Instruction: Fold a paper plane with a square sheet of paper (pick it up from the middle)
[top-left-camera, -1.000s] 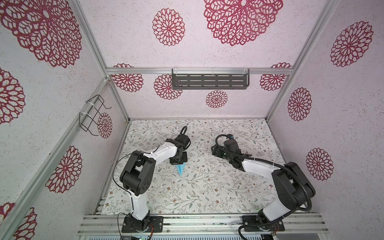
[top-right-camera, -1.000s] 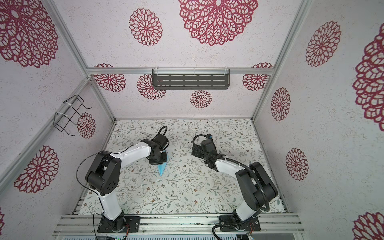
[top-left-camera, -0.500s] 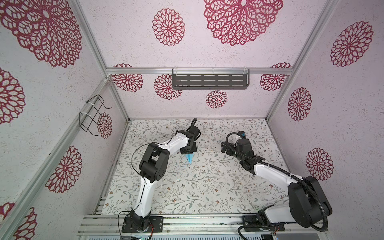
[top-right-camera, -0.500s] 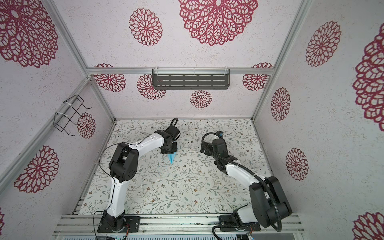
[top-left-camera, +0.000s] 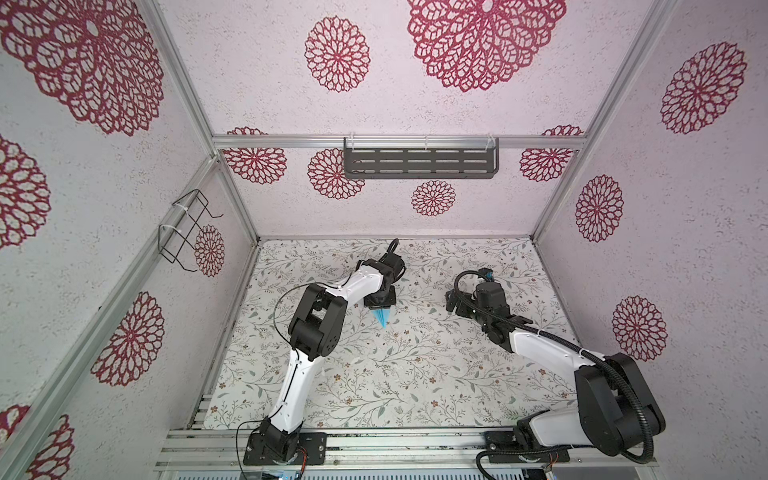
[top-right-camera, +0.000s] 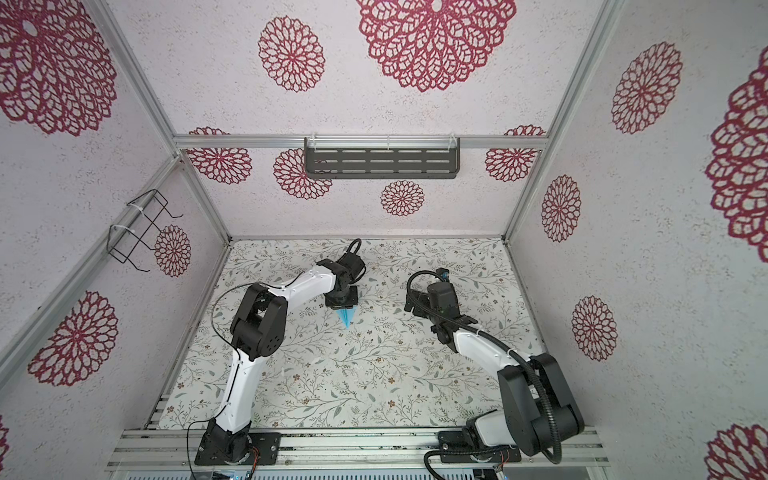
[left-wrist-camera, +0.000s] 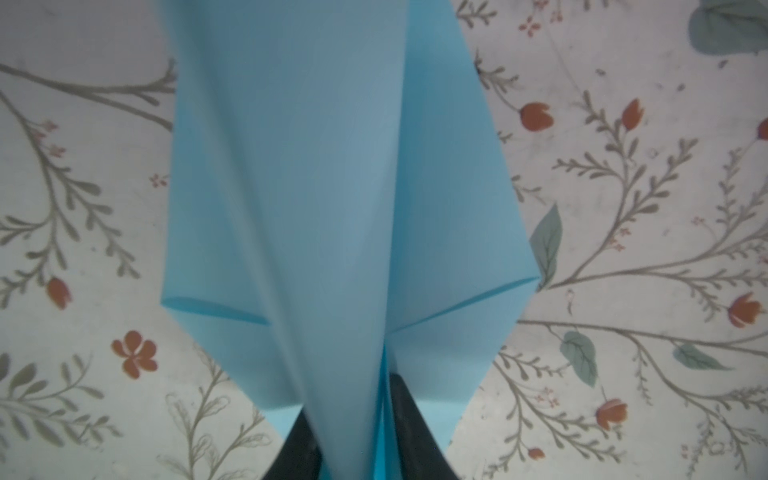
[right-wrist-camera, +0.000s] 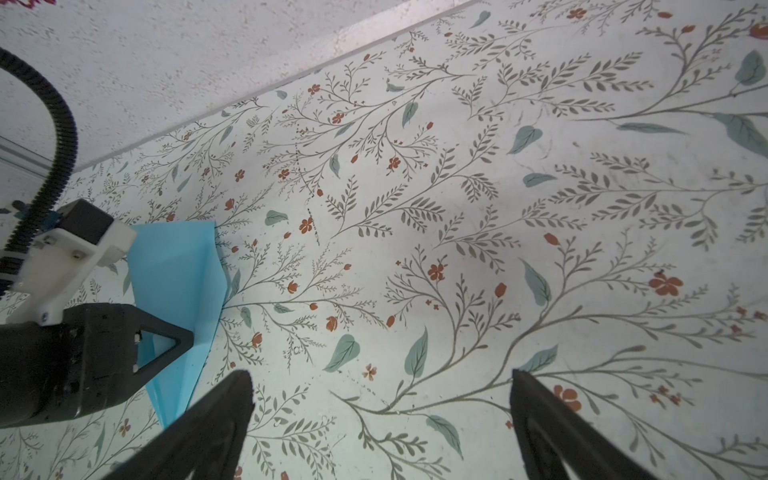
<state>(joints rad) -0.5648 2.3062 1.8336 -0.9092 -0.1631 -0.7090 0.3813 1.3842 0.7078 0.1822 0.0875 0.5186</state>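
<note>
- The left gripper (top-left-camera: 379, 304) points down over the far middle of the flowered table (top-left-camera: 415, 374), left of centre in both top views.
- In the left wrist view its two dark fingers (left-wrist-camera: 409, 428) stand one on each side of the paper's centre fold. Whether they pinch it or have let go, I cannot tell.
- The paper plane (top-left-camera: 382, 318) is a light-blue dart. Its tail end is under the left gripper and its nose points toward the near edge of the table. Its wings spread to both sides of the fold (left-wrist-camera: 332, 187). Whether it touches the table is unclear.
- The right gripper (right-wrist-camera: 376, 419) is well apart from the plane, to its right. Its jaws are spread wide with nothing but bare table between them.
</note>
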